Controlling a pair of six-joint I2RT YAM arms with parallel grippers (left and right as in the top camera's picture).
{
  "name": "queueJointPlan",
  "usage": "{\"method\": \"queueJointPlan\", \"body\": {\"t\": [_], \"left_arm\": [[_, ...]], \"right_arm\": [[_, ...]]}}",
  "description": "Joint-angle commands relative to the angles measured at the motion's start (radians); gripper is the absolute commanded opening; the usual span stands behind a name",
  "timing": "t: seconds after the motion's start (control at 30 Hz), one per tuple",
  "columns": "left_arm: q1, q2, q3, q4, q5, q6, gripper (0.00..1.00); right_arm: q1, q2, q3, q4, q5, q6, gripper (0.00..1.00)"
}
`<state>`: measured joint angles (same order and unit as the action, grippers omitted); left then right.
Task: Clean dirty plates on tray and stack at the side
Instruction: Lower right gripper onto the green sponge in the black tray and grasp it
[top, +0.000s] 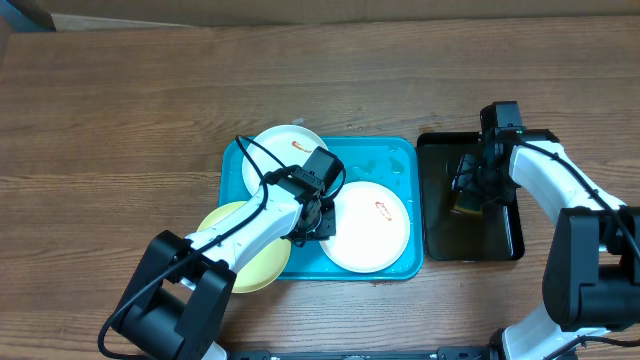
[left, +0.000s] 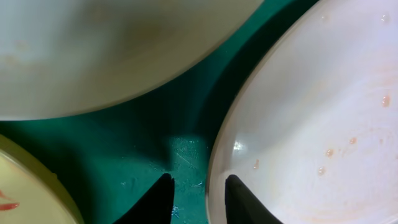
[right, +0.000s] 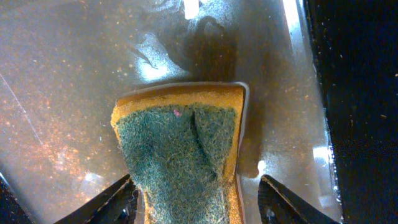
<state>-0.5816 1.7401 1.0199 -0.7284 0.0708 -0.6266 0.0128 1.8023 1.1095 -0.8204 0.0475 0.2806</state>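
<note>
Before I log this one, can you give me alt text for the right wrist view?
A yellow sponge with a green scouring face sits on the wet floor of a black tray, between the open fingers of the right gripper. The tray's dark raised rim runs down the right side of the picture.

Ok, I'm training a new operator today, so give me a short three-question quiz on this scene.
1. True or false: the sponge lies on the blue tray.
2. The left gripper straddles the rim of: A) the yellow plate B) a white plate C) the sponge.
3. How many plates show in the overhead view?
Key: 1 false, it lies on the black tray; 2 B; 3 three.
</note>
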Motion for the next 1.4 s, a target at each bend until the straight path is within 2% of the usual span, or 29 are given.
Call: {"method": "queueJointPlan", "body": {"t": [0.0, 0.23, 0.43, 0.5, 0.6, 0.7, 0.73, 0.77, 0.83, 0.87, 0.97, 1.0, 1.03, 1.13, 1.17, 1.27, 1.37], "left_arm": [[0.007, 0.006, -0.009, 0.001, 0.008, 0.002, 0.23], [0.007, 0.006, -0.008, 0.009, 0.012, 0.002, 0.24], [0.007, 0.006, -0.007, 0.011, 0.019, 0.002, 0.26], [0.007, 0.006, -0.007, 0.012, 0.019, 0.002, 0.26], [0.007, 0.006, -0.007, 0.012, 0.019, 0.002, 0.27], [0.007, 0.006, -0.007, 0.012, 0.020, 0.002, 0.27], [0.007, 0.006, -0.007, 0.012, 0.021, 0.002, 0.27], [0.007, 0.006, -0.007, 0.012, 0.025, 0.002, 0.28], [0.007, 0.006, -0.007, 0.013, 0.025, 0.002, 0.28], [0.007, 0.006, -0.007, 0.015, 0.025, 0.002, 0.29], [0.007, 0.006, -0.007, 0.015, 0.025, 0.002, 0.34], [0.007, 0.006, -0.007, 0.015, 0.025, 0.002, 0.34], [0.007, 0.006, -0.007, 0.015, 0.025, 0.002, 0.35], [0.007, 0.006, -0.007, 0.015, 0.024, 0.002, 0.35], [0.007, 0.006, -0.007, 0.015, 0.024, 0.002, 0.36], [0.007, 0.006, -0.007, 0.014, 0.024, 0.002, 0.36], [0.007, 0.006, -0.007, 0.013, 0.024, 0.002, 0.35]], "right_arm": [[-0.008, -0.006, -0.004, 0.004, -0.008, 0.005, 0.62], [-0.008, -0.006, -0.004, 0.003, -0.008, 0.005, 0.65], [-0.008, -0.006, -0.007, 0.007, -0.008, 0.005, 0.63], [-0.008, -0.006, -0.013, 0.016, -0.008, 0.005, 0.55], [-0.008, -0.006, -0.026, 0.034, -0.027, 0.005, 0.49], [-0.008, -0.006, -0.033, 0.046, -0.051, 0.005, 0.34], [-0.007, -0.006, -0.034, 0.050, -0.054, 0.005, 0.25], [-0.007, -0.006, -0.035, 0.054, -0.054, 0.004, 0.23], [-0.008, -0.006, -0.036, 0.054, -0.054, 0.003, 0.06], [-0.008, -0.006, -0.036, 0.052, -0.054, 0.000, 0.04], [-0.008, -0.006, -0.035, 0.054, -0.058, -0.053, 0.04], [-0.008, -0.006, -0.035, 0.056, -0.057, -0.052, 0.10], [-0.008, -0.006, -0.035, 0.057, -0.058, -0.051, 0.21], [-0.008, -0.006, -0.035, 0.056, -0.058, -0.052, 0.46], [-0.008, -0.006, -0.036, 0.056, -0.057, -0.051, 0.52], [-0.008, -0.006, -0.043, 0.072, -0.057, -0.049, 0.52], [-0.008, -0.006, -0.065, 0.106, -0.058, -0.047, 0.42]]}}
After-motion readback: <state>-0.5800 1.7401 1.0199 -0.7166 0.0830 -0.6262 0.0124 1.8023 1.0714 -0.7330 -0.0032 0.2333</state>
